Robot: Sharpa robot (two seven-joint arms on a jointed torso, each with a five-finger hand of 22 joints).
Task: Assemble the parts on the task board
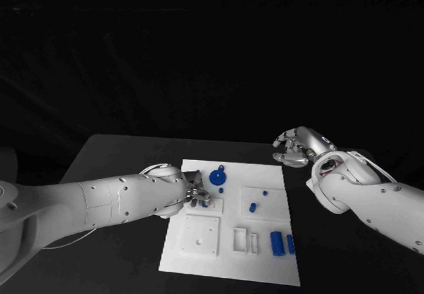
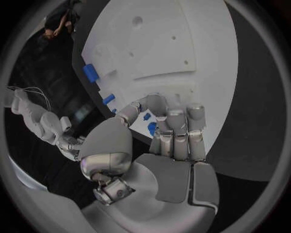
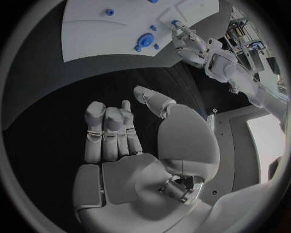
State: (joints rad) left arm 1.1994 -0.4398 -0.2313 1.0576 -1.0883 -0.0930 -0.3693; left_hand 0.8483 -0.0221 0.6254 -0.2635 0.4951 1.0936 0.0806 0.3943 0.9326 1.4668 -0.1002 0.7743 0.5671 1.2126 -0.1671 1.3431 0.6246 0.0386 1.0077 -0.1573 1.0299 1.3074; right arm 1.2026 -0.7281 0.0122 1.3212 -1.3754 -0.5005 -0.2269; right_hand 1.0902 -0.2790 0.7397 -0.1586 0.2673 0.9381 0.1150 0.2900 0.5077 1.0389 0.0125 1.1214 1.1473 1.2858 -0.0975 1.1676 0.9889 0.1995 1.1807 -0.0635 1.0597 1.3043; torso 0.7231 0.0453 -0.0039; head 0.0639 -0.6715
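You are working your left hand (image 1: 175, 187) at the task board's (image 1: 231, 267) left edge, fingers (image 2: 176, 127) pinching a small blue part (image 2: 151, 128); next, seat it squarely in its recess. Your right hand (image 1: 298, 145) is hovering, curled and holding nothing, over the black counter (image 1: 124, 147) in a dark room.

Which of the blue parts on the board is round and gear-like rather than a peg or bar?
The blue gear near the task board's far edge, beside the left hand.
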